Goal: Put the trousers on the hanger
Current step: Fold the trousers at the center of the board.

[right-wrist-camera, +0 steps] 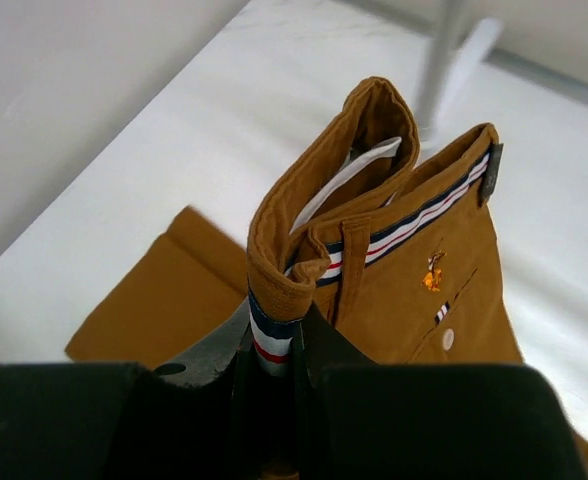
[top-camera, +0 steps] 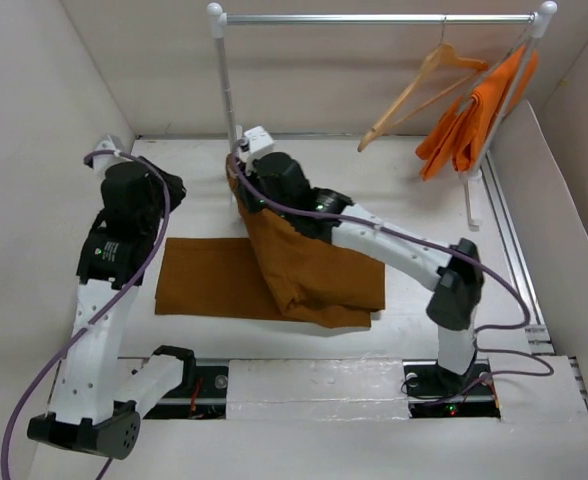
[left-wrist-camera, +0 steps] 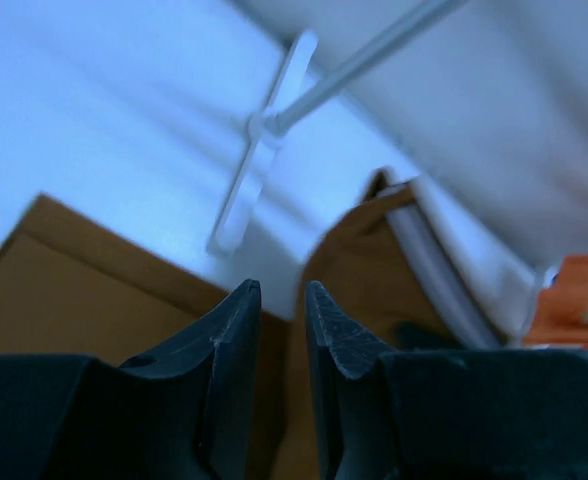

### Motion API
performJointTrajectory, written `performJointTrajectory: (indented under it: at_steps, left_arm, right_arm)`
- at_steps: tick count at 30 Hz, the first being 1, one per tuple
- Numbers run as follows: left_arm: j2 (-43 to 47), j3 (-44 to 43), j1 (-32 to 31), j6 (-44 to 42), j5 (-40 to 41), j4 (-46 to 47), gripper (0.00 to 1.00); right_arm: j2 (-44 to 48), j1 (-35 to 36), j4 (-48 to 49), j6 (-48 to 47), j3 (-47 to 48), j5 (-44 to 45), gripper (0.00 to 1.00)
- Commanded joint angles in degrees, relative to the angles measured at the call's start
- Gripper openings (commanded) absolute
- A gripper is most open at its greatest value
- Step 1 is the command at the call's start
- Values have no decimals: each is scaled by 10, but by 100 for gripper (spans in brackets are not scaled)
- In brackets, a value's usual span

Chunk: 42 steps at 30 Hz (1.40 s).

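In top view, trousers [top-camera: 304,270] are seen centre frame: legs flat on table [top-camera: 424,180], waistband raised toward upper centre and clamped by R gripper [right-wrist-camera: 274,350]. L gripper [left-wrist-camera: 279,300] is seen at left, slightly parted, nothing betw. the fingers. Hanger [top-camera: 404,98] is hung on rail [top-camera: 374,17], upper right.

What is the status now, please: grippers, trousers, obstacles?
Right gripper shut on trousers waistband, raised above table. Left gripper slightly open, empty. Hanger bare on rail, orange garment beside it.
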State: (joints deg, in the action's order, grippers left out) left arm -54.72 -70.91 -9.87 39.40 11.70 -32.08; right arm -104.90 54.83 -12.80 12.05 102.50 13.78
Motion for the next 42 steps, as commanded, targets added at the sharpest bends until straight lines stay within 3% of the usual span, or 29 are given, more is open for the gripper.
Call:
performJointTrajectory:
  at_steps: [1, 8, 9, 10, 11, 14, 15, 18, 19, 21, 22, 23, 24, 29, 31, 32, 35, 37, 38, 39, 41, 42]
  left_arm:
    - [3, -96, 4, -20, 67, -18, 22]
    - [-7, -181, 4, -27, 116, -46, 23]
    - [-7, -191, 4, -27, 129, -49, 25]
    - [-7, -192, 4, -27, 133, -53, 25]
    - [-7, -193, 4, -28, 138, -54, 25]
    - [-7, -178, 4, -27, 158, -53, 26]
    - [-6, -159, 4, -26, 169, -51, 27]
    - [8, -91, 4, -21, 184, -38, 30]
    - [15, -70, 4, -20, 178, -36, 30]
    - [24, 13, 4, -16, 133, -27, 30]
    - [29, 47, 4, -6, 113, -15, 30]
    - [39, 80, 4, 5, 90, -7, 30]
    - [44, 152, 4, 13, 38, 4, 30]
    - [51, 340, 4, 93, -48, 66, 28]
    - [38, 381, 4, 114, -56, 68, 26]
    - [37, 379, 4, 124, -55, 57, 26]
    - [41, 329, 4, 154, 19, -8, 31]
    - [46, 277, 4, 180, 93, -63, 48]
    - [41, 237, 4, 221, 138, -104, 71]
    - [41, 236, 4, 221, 139, -105, 71]
    - [35, 227, 9, 265, 166, -131, 88]
    - [24, 230, 15, 270, 172, -130, 91]
  right_arm:
    - [-55, 40, 94, 13, 105, -26, 0]
    - [-208, 106, 94, 37, 220, -124, 2]
    - [-223, 111, 102, 48, 227, -133, 10]
    - [-243, 117, 110, 59, 234, -188, 26]
    - [-284, 117, 114, 66, 247, -213, 53]
    - [-340, 117, 46, 52, 321, -277, 75]
    - [-333, 117, 13, 41, 318, -275, 77]
    - [-237, 95, 53, 13, 216, -279, 77]
    - [-206, 79, 65, 8, 123, -282, 72]
    - [-114, 62, 80, -8, 35, -278, 59]
    - [-83, 54, 81, -15, -49, -273, 46]
    - [-52, 38, 78, -29, -89, -259, 10]
    - [-24, 30, 72, -34, -128, -255, 1]
    - [144, -6, 35, -62, -346, -213, 1]
    - [187, -34, 2, -69, -381, -194, 18]
    - [198, -43, 1, -78, -412, -200, 37]
    - [224, -65, 7, -92, -435, -241, 51]
    - [229, -70, -6, -99, -438, -235, 52]
    - [238, -77, -6, -106, -447, -246, 52]
    - [238, -77, -7, -106, -447, -246, 52]
    - [255, -84, 4, -106, -469, -256, 53]
    - [263, -89, 8, -107, -476, -274, 54]
